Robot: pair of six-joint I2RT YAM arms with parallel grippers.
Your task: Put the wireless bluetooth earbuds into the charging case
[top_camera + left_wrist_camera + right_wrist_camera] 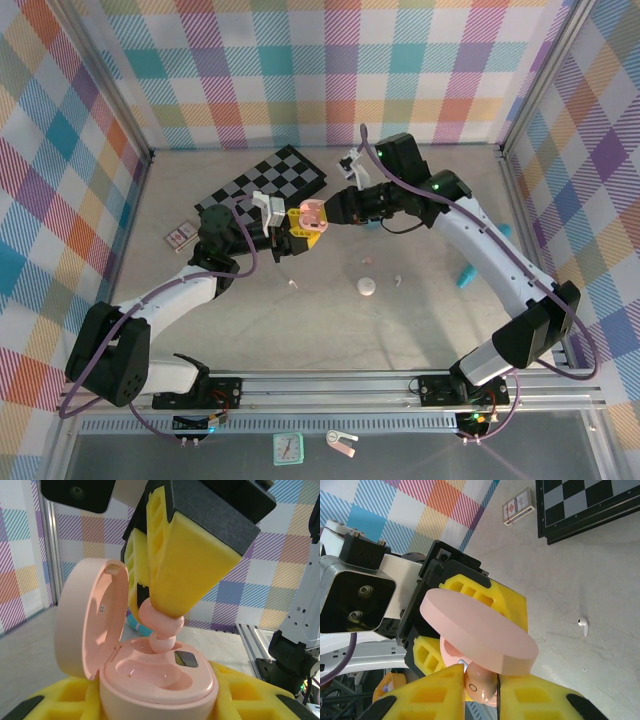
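While both arms meet above the table (420, 320), left to right: left gripper (292, 238), yellow pads (60, 700) clamped round open pink charging case (155, 680), lid (85, 615) upright; pink earbud (160, 625), tip at the case's well, pinched by right gripper (481, 692); spare white earbud (583, 625) loose on table. Risk: off-axis tip jams on case rim, or downward push tilts case in pads
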